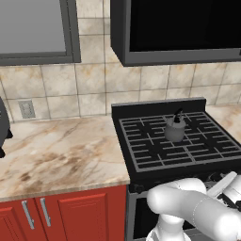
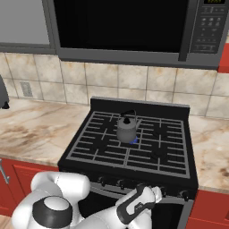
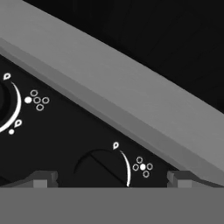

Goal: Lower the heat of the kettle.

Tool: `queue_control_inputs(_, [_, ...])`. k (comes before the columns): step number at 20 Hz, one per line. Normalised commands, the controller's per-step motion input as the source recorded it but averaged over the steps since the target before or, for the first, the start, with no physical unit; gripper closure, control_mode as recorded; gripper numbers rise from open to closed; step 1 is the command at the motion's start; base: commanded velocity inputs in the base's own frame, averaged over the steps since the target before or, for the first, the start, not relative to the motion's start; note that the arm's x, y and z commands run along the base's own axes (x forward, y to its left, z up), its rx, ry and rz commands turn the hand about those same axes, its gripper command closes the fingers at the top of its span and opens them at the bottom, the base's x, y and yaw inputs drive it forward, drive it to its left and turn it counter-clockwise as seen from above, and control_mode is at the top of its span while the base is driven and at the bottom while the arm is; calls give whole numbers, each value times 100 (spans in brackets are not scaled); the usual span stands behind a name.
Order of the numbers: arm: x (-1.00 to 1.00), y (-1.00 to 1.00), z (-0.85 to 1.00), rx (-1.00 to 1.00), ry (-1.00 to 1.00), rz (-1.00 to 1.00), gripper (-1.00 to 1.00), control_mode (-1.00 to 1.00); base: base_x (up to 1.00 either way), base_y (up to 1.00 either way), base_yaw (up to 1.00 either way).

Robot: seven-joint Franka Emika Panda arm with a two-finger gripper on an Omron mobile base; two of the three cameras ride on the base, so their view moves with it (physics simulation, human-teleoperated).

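the kettle (image 2: 127, 129) is sitting mid-grate on the stove (image 2: 170, 172) over a small blue flame, while the gripper (image 3: 111, 179), jaws wide and empty, is hovering at a front knob (image 3: 100, 168) (around six o'clock), nothing turned yet.

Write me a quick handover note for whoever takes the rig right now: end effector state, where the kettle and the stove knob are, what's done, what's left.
End effector: open, holding nothing, fingertips either side of a knob on the stove's front panel, up close; contact cannot be judged.
Kettle: upright on the stove grate, near the middle rear, with a blue flame at its base.
Done: arm brought down to the front panel.
Left: confirm this knob serves the kettle's burner, close on it, turn the heat down.
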Motion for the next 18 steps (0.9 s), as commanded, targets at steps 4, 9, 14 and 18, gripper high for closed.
queue_control_inputs(4, [5, 0, 0, 3, 0, 0, -100, -100, 0, 0, 0])
queue_control_inputs(9, [10, 0, 0, 1, 0, 0, -100, -100, 0, 0, 0])
queue_control_inputs(14, [12, 0, 0, 0, 0, 0, -100, -100, 0, 0, 0])
queue_control_inputs(18, [12, 0, 0, 0, 0, 0, 100, -100, 0, 0, 0])
